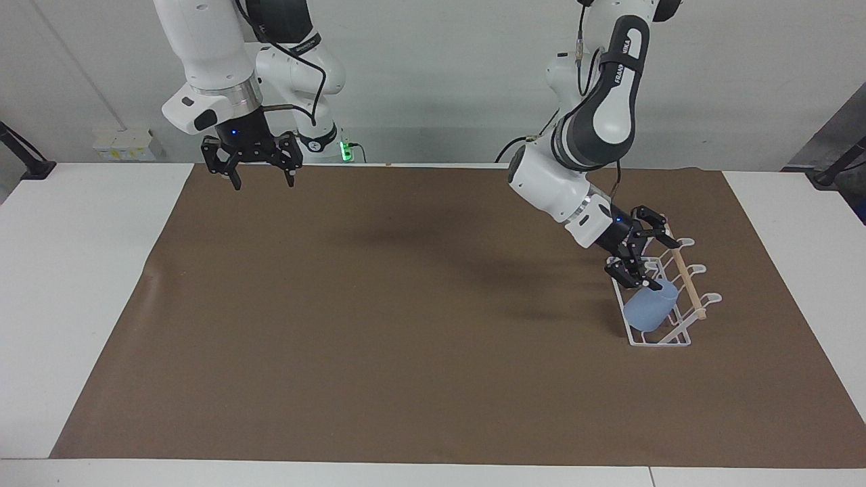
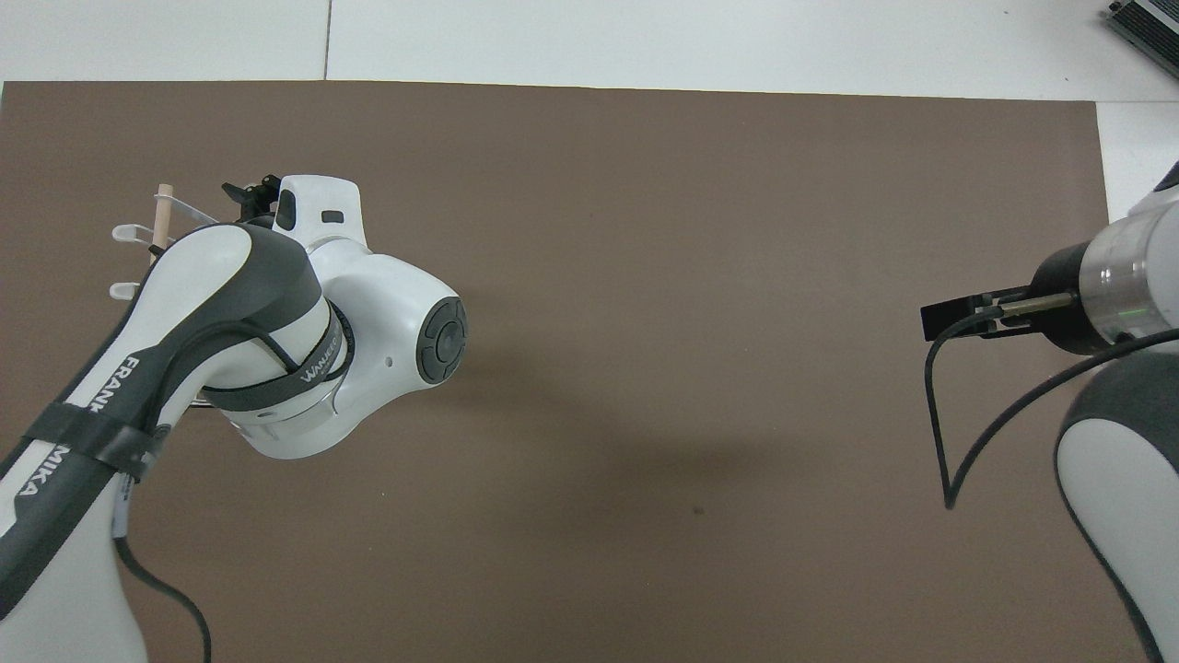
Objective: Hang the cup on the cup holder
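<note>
The cup (image 1: 651, 308) sits tilted on a prong of the cup holder (image 1: 659, 338), at the left arm's end of the counter, its long axis slanting up toward the wooden rod (image 1: 682, 268). The left gripper (image 1: 641, 260) hangs just above the cup, jaws spread and clear of it, so the way out is up and away. The left arm reads "FRANKA". The right gripper (image 1: 257, 172) waits well apart over the mat (image 1: 379, 325), jaws spread and holding nothing.
</note>
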